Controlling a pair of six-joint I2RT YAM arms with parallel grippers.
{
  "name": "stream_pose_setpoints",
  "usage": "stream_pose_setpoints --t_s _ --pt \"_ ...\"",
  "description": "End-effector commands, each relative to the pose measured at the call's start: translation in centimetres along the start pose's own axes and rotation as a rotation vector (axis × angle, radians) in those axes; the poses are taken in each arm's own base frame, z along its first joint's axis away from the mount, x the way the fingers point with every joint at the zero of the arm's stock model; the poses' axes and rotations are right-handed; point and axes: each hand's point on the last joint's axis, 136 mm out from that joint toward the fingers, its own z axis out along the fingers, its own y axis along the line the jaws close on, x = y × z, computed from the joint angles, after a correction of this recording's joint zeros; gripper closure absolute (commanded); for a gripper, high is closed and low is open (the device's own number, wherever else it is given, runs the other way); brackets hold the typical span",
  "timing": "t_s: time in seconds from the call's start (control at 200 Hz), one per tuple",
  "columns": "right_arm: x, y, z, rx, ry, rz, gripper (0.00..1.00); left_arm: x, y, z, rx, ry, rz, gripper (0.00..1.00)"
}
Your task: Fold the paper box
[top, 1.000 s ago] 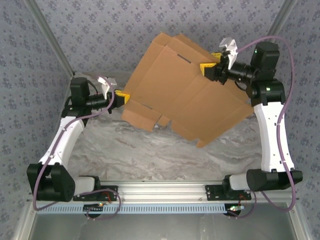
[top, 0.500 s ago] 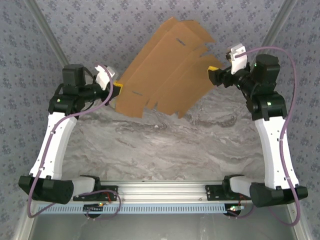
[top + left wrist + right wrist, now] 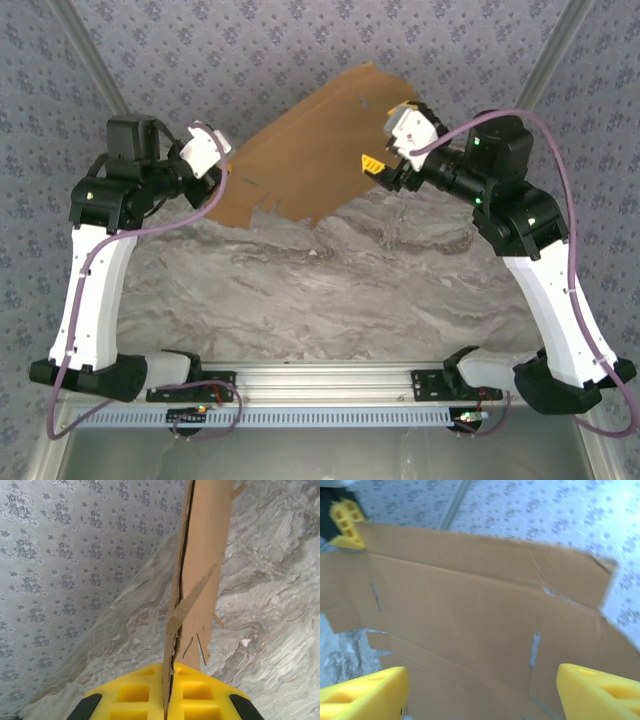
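One tabletop (image 3: 330, 290) lies under the paper box (image 3: 310, 150), which is tilted up on edge toward 12 o'clock. The left claw (image 3: 167, 692) pinches its 9 o'clock corner. The right claw (image 3: 480, 680) gapes wide at 3 o'clock, holding nothing. With a single pinch, the sheet could swing, slip free, or crease off its scores.

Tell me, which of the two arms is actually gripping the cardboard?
The left arm: its jaws are pinched shut on the edge of the paper box. The right arm holds its jaws wide open, gripping nothing.
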Motion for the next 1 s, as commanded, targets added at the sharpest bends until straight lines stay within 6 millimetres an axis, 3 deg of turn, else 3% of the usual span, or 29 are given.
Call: stream_pose_setpoints --t_s 0.0,0.09,0.245,0.52,0.835,0.994 --pt "-0.3 1.5 -0.2 -0.063 0.035 -0.129 0.21 0.2 0.0 -0.3 -0.012 0.075 0.107 1.00" --pt "-0.6 2.3 0.3 -0.091 0.055 -0.175 0.22 0.1 -0.2 0.1 -0.007 0.111 0.160 1.00" --pt "-0.5 2.9 1.5 -0.118 0.092 -0.236 0.22 -1.9 0.2 -0.6 -0.048 0.124 0.287 1.00" --pt "-2.1 2.4 1.8 -0.092 0.088 -0.301 0.22 -5.5 1.3 -1.8 -0.152 0.139 0.468 1.00" --pt "-0.2 2.0 3.2 -0.095 0.190 -0.334 0.25 -6.1 0.4 -1.2 -0.191 0.207 0.606 1.00" --pt "1.3 3.4 3.7 -0.168 0.238 -0.319 0.29 -7.0 -0.5 -1.3 -0.194 0.191 0.648 1.00"
